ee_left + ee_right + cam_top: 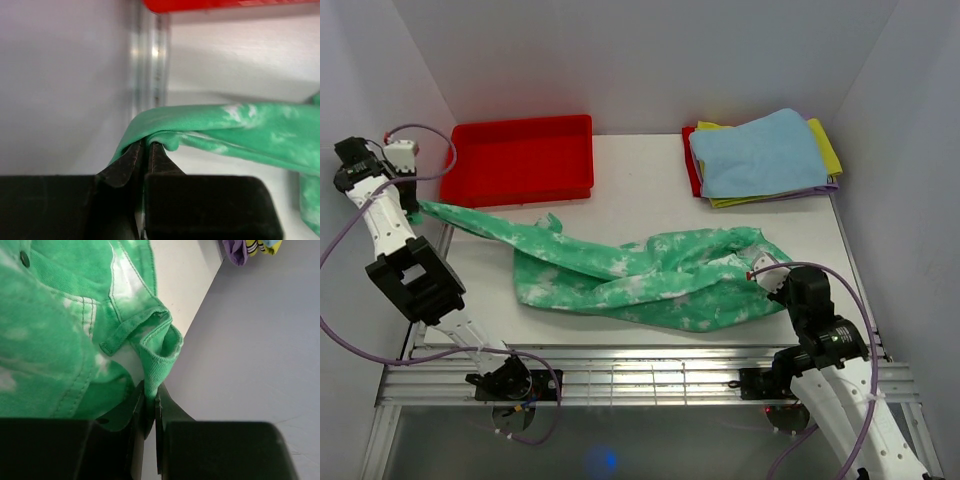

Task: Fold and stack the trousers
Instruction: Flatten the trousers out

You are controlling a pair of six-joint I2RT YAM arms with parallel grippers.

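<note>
The green trousers (640, 275) with white blotches lie stretched across the table from far left to right. Their middle is bunched and sagging on the surface. My left gripper (413, 206) is at the table's left edge beside the red tray, shut on the end of one leg. In the left wrist view the fabric (240, 130) runs out of the pinched fingers (157, 152) to the right. My right gripper (761, 268) is at the right side, shut on a hemmed edge of the trousers (60, 330). A seamed fold stands up out of that gripper (151, 390).
A red tray (520, 158) stands at the back left. A stack of folded cloths (760, 155), light blue on top with yellow and purple beneath, lies at the back right. White walls close in on both sides. A metal rail (650, 380) runs along the near edge.
</note>
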